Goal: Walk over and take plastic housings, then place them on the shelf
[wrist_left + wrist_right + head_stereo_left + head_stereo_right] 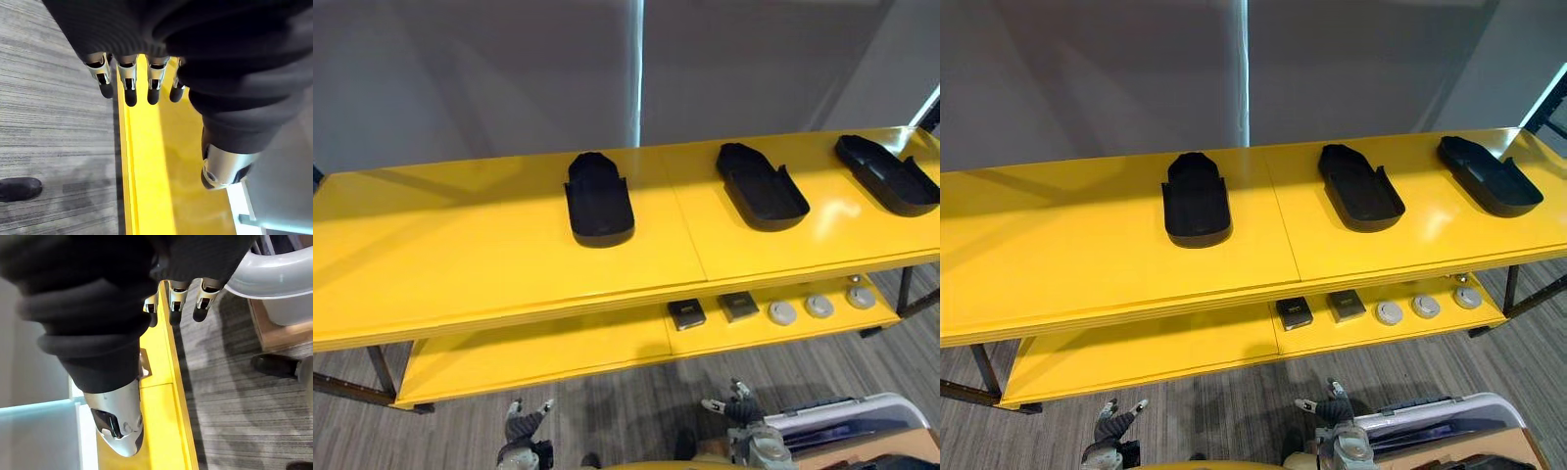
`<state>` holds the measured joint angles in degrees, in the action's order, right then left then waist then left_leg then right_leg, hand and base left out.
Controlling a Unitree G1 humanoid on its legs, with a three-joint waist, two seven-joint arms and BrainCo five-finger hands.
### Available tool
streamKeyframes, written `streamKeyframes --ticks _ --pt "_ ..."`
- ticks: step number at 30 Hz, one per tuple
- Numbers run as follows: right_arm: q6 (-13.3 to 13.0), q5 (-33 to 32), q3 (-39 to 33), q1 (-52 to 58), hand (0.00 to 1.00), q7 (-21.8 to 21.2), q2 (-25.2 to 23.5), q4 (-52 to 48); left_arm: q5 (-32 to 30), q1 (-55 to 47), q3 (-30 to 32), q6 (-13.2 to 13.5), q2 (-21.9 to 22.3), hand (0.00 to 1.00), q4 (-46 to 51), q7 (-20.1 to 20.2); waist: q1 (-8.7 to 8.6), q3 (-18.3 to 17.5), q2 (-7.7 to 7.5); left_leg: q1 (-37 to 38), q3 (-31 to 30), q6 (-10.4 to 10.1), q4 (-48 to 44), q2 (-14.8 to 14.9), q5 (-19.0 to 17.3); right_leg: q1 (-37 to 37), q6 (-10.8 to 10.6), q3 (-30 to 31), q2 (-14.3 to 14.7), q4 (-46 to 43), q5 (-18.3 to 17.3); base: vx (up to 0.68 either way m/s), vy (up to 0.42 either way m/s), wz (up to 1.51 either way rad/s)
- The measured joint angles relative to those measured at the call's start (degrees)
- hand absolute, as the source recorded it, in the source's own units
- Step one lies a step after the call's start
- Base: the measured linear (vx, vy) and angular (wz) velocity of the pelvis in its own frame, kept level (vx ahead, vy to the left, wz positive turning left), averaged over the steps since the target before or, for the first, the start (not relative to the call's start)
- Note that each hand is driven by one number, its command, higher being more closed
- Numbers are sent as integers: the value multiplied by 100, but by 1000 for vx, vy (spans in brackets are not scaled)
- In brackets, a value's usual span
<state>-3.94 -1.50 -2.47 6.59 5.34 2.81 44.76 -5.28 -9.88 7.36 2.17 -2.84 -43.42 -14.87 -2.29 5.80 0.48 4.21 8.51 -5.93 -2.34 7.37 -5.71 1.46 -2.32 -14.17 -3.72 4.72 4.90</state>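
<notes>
Atop the yellow shelf point(460, 245) sit three empty black housings point(599, 201); left hand point(522, 423) and right hand point(736, 406) hang slack-fingered, holding nothing.

No text can be read; the small dark boxes point(686, 313) perhaps bear labels, too small.

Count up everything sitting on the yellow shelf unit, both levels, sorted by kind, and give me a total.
Black plastic housings, top level: 3
Dark square parts, lower level: 2
Round grey discs, lower level: 3
Total: 8
</notes>
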Motion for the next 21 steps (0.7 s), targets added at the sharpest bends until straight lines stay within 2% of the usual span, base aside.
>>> streamKeyframes --ticks 1,4,7,10,11,12,13,14,16,17,18,19,20,21 --pt "-2 18 0 -4 0 10 26 -3 0 -1 -55 17 24 0 0 -3 1 19 63 -54 63 -30 -210 66 -139 -102 -3 107 39 -187 -99 3 -4 -39" --pt "-1 139 -1 -27 0 94 69 -10 3 27 -55 53 52 0 1 -15 -9 46 130 -154 9 -69 -438 76 -215 -420 -4 330 72 -597 -274 60 5 -40" --pt "-3 225 -2 -187 0 115 176 -7 23 149 -48 61 48 0 1 -28 -2 92 105 -185 -382 -69 -486 -44 -212 -819 31 723 50 -916 -283 84 -11 -60" --pt "-21 282 -60 -221 0 117 185 -7 21 321 -51 77 37 0 1 -30 -49 115 75 -66 -313 -48 -357 -140 -224 -927 -22 963 50 -979 -249 -1 48 -49" --pt "-21 375 -105 -265 0 113 165 -9 20 428 -47 107 38 0 4 -35 -10 159 47 -52 -144 68 -348 -182 -300 -1090 -60 1192 64 -1074 -219 -14 48 -58" --pt "-20 394 -105 -282 0 113 158 -9 20 441 -42 107 36 0 4 -37 -7 171 35 -49 -88 99 -346 -191 -322 -1132 -77 1271 73 -1093 -198 -52 86 -96" --pt "-23 441 -100 -370 0 113 124 -13 20 475 -33 110 27 0 2 -50 -7 236 -13 -53 129 161 -340 -248 -385 -1292 -107 1548 92 -1088 -75 -128 114 -129" --pt "-63 509 -70 -522 0 116 64 -90 20 533 -34 124 -2 0 4 -70 -4 391 -141 -86 488 254 -385 -358 -445 -1432 -181 1924 112 -928 183 -167 134 -144" --pt "-54 567 43 -610 0 123 49 -115 21 589 -35 135 -28 0 8 -87 -6 455 -274 -253 771 351 -556 -448 -502 -1540 -212 2075 63 -652 552 -179 92 -111" --pt "-112 584 218 -634 0 117 75 -233 21 673 -33 135 -32 0 20 -115 -15 501 -336 -453 1044 471 -749 -432 -545 -1679 -388 2158 95 -317 1173 -195 43 -107" --pt "-106 609 320 -716 0 115 62 -298 19 681 -27 139 -22 0 34 -134 -9 546 -277 -584 1239 554 -793 -275 -576 -1706 -443 2016 158 -341 1223 -266 37 -114" --pt "-40 620 294 -681 0 111 23 -278 19 685 -35 142 -7 0 52 -137 -3 584 -222 -530 1389 557 -806 -198 -567 -1963 15 1403 164 -1788 53 -166 0 -69" --pt "-15 640 292 -546 0 110 15 -200 19 672 -56 139 17 0 66 -137 -15 596 -182 -390 1448 561 -829 -169 -561 -1940 118 1036 87 -3110 -900 -122 6 -43" --pt "-22 652 292 -465 0 110 4 -145 19 635 -58 140 47 0 92 -137 -6 584 -195 -337 1488 562 -856 -168 -561 -1839 85 905 34 -3549 -1201 -41 -36 -15"
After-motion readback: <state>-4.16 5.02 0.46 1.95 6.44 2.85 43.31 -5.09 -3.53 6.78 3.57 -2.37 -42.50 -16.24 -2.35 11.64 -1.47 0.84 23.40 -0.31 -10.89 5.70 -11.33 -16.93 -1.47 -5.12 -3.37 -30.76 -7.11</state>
